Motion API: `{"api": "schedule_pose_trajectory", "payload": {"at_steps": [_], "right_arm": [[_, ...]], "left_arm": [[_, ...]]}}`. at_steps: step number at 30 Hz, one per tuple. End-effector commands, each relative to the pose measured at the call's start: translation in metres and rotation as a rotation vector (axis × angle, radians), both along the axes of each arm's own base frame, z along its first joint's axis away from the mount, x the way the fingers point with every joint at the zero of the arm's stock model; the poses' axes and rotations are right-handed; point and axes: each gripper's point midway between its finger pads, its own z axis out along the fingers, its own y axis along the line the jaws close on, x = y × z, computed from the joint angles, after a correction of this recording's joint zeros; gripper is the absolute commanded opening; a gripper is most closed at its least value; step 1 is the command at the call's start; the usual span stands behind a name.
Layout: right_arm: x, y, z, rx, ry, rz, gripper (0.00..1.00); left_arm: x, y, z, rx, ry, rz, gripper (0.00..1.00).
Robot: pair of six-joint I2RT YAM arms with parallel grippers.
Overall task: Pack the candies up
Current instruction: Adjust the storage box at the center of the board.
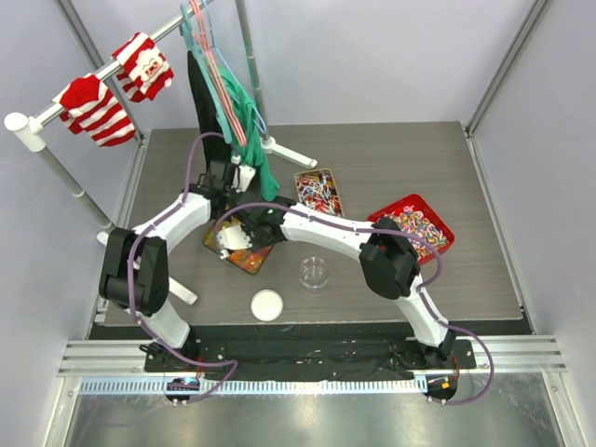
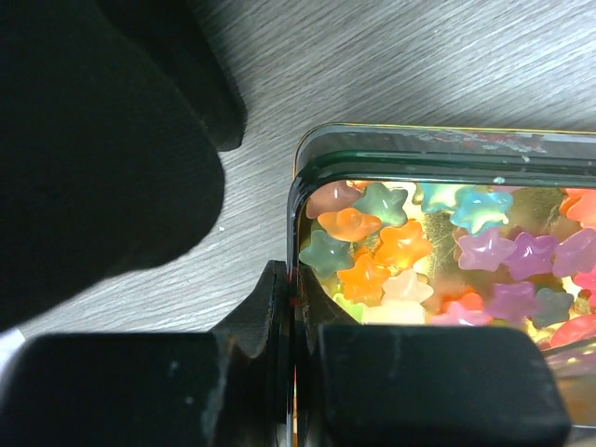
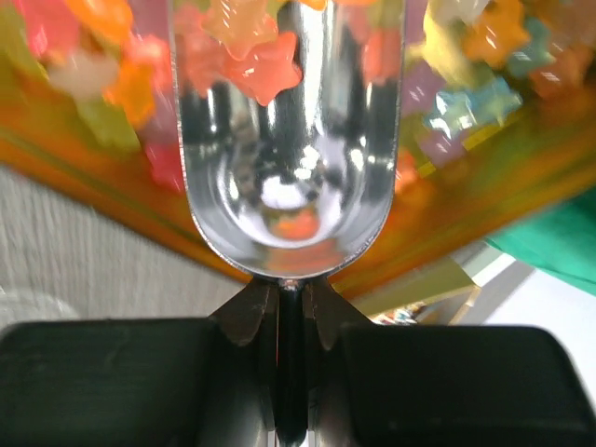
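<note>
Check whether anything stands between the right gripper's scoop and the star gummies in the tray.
Nothing visible does: the scoop, held by the right gripper, lies among the star gummies, one red piece at its mouth.

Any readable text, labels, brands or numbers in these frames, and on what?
No text can be read in any view.
On the striped garment: a pale printed patch, too small to read.
On the wrapped candies: wrapper prints, too small to read.
On the rim of the tin: reddish marks, blurred.
On the scoop: no marking visible.
</note>
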Motion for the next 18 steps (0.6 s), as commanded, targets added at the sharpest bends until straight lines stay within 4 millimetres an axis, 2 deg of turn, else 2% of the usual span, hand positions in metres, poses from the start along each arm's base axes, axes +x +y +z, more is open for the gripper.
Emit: {"api": "schedule_pose_trajectory", "payload": {"at_steps": [1, 6, 10, 18], "right_arm": [[-0.006, 0.020, -0.008, 0.067, 0.020, -0.057, 0.01], [-0.006, 0.038, -0.015, 0.148, 0.019, -0.147, 0.01], [-0.007, 0.056, -0.010, 0.238, 0.020, -0.199, 0.01], [-0.011, 0.075, -0.002, 0.370, 0.080, -0.286, 0.01]], "left_arm": [[0.024, -0.012, 0.046, -0.063, -0.167, 0.027, 0.00], [0.024, -0.009, 0.044, -0.053, -0.161, 0.049, 0.00], [0.023, -0.008, 0.043, -0.049, -0.157, 0.056, 0.00], [0.020, -0.006, 0.036, -0.042, -0.142, 0.061, 0.00]]}}
